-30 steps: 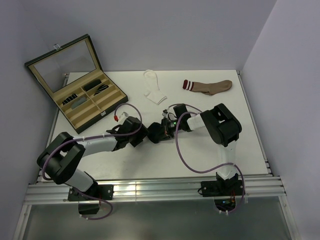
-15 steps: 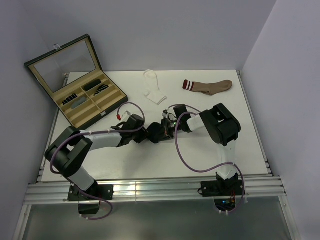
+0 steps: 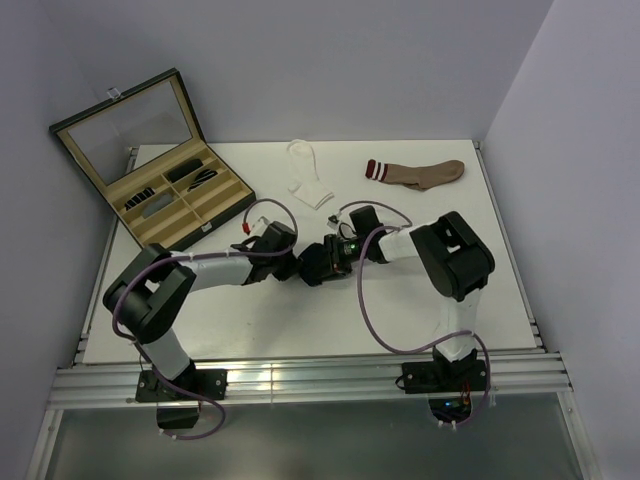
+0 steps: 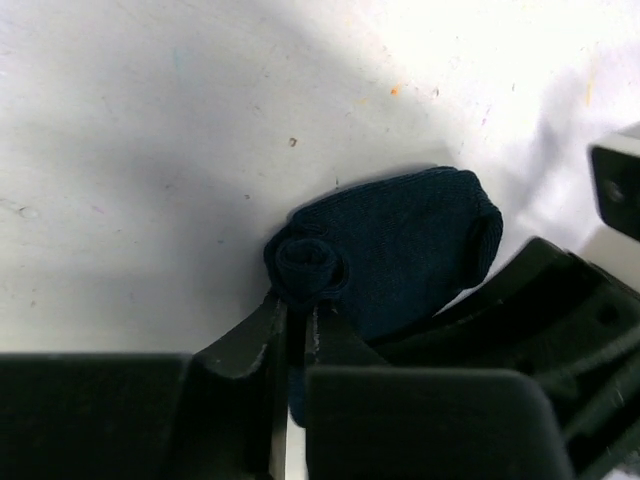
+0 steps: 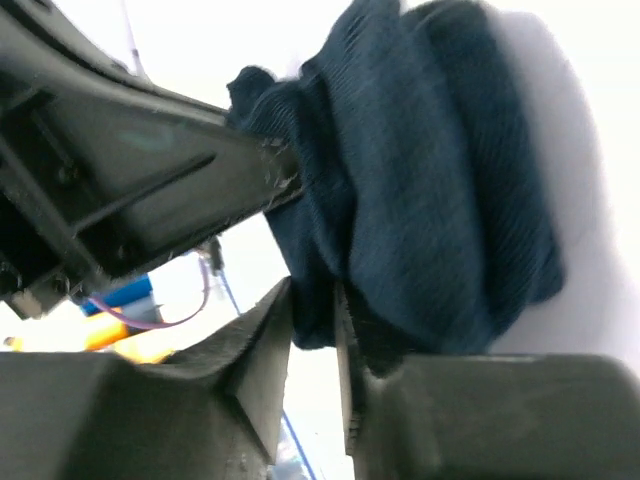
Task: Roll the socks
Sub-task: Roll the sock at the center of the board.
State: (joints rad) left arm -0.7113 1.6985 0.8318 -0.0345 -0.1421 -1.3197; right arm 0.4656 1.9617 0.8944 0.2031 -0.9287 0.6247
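White table point(image 3: 300, 325), pale lilac walls point(image 3: 350, 70) on three sides. Far left corner: open display case point(image 3: 130, 125), lid up, dark items in its compartments, too small to name. White sock point(image 3: 308, 180) flat near the middle of the far edge. Brown sock point(image 3: 420, 173) with striped cuff flat along the far edge, towards the right corner.

Navy sock point(image 4: 400, 250) in the middle of the table, bunched into a loose lump, one end wound into a small tight coil. Both arms meet over it. Left gripper point(image 4: 293, 312): jaws drawn almost together, tips at the coiled end, pinching fabric. Right gripper point(image 5: 314, 305): jaws narrow, a fold of the same sock between them, from the opposite side.
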